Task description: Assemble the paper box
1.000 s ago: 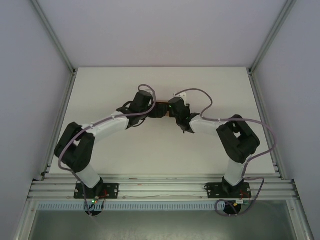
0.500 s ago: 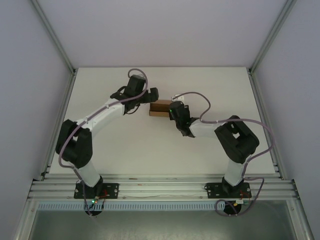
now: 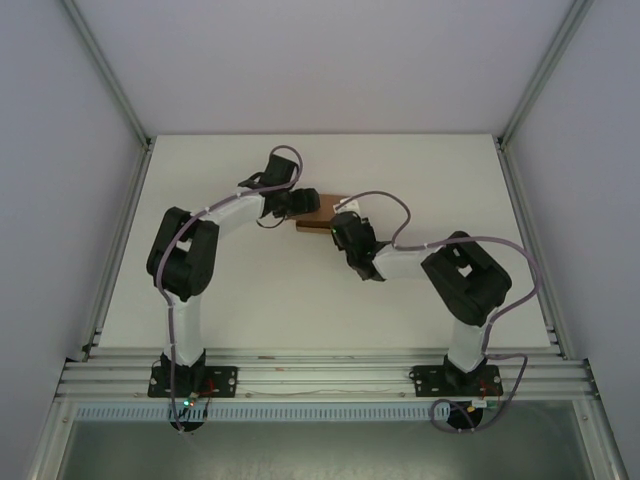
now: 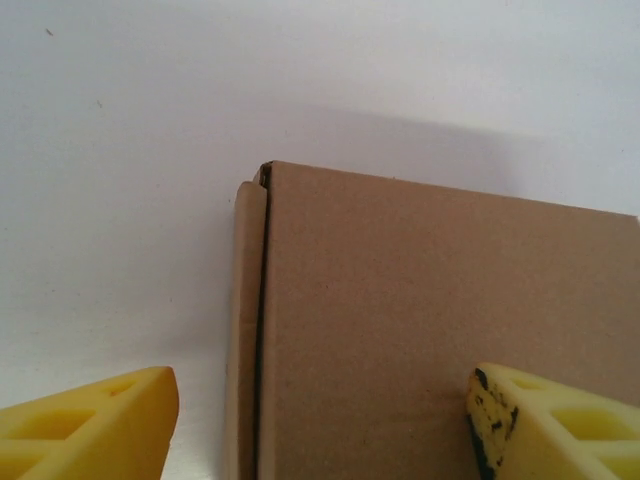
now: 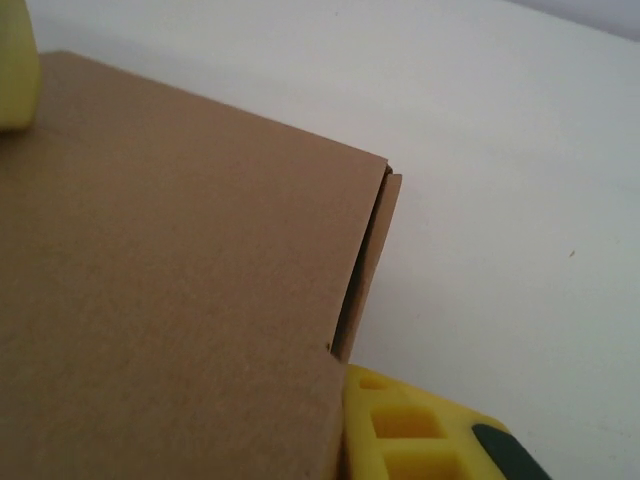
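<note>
The paper box [image 4: 430, 320] sits folded not quite shut on the table [image 4: 120, 120] between both arms (one side flap [image 4: 243, 330] gapes slightly, probably the last tuck), left gripper [image 3: 298, 204] spread loose astride it, right gripper [image 3: 338, 230] grip unclear.

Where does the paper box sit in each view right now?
Top external: paper box, mid-table toward the far side.
Left wrist: paper box fills centre and right.
Right wrist: paper box fills left and centre.
Shared landmark: the white table bordering it.
</note>
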Robot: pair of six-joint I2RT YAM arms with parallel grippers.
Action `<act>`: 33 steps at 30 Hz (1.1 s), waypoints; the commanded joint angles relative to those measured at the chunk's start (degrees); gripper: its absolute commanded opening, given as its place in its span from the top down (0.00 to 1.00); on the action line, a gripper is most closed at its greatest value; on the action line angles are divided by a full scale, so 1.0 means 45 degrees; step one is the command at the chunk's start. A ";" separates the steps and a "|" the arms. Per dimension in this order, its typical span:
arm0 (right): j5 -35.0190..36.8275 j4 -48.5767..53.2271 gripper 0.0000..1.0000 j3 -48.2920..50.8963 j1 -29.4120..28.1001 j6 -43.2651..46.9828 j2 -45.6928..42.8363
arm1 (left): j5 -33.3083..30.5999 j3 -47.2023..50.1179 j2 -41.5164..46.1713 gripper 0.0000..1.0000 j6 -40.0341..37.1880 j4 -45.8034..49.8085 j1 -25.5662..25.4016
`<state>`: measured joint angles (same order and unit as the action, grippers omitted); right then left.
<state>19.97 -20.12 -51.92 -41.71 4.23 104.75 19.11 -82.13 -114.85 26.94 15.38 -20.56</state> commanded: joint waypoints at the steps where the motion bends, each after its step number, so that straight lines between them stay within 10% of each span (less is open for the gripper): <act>1: -0.0298 0.0400 0.75 0.0410 -0.0053 0.0378 -0.0427 | 0.0083 0.0238 -0.0244 0.27 -0.0296 -0.0100 0.0089; 5: -0.1091 0.1070 0.47 0.0988 -0.0047 0.0911 -0.1575 | 0.0297 0.0301 -0.0500 0.29 -0.0416 -0.0272 0.0228; 11: -0.1790 0.1892 0.32 0.2049 -0.0057 0.1279 -0.2961 | 0.1160 0.0499 -0.0687 0.30 -0.0552 -0.1000 0.0478; 33: -0.7684 0.2787 0.07 0.1669 0.3574 -0.6134 -0.5416 | 0.5681 0.3311 -0.0796 0.58 0.1646 -0.5358 0.1817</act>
<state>-6.72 -10.02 -40.64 -26.46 -15.07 78.35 40.84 -70.22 -117.99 30.74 -6.26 -12.67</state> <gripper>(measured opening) 0.932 0.428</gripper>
